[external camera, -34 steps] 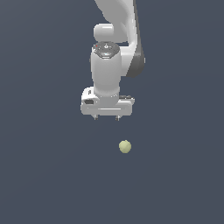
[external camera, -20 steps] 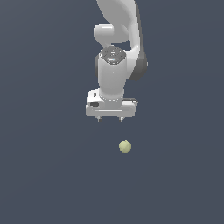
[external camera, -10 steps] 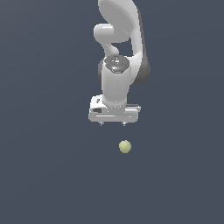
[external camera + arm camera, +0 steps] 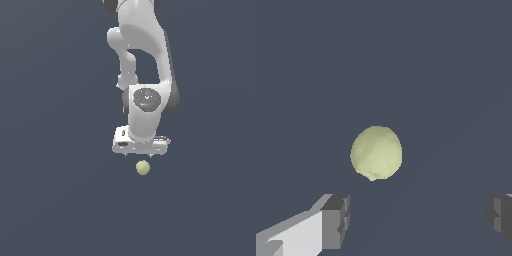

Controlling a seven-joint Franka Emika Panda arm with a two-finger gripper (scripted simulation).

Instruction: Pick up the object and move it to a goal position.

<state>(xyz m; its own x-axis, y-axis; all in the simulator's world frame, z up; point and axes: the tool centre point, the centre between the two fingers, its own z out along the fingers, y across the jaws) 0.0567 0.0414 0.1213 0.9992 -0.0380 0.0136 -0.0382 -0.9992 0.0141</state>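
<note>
Ball (image 4: 143, 168) near-round, no clear long axis, just below open hand (image 4: 140, 156).

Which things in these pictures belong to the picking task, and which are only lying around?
Belong to the task:
- ball, pale yellow-green, not held
- gripper, open, just above the ball

Only lying around:
- nothing else visible, only the plain dark floor

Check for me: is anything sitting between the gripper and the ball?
Nothing: in the wrist view only bare dark surface separates the open gripper from the ball.
</note>
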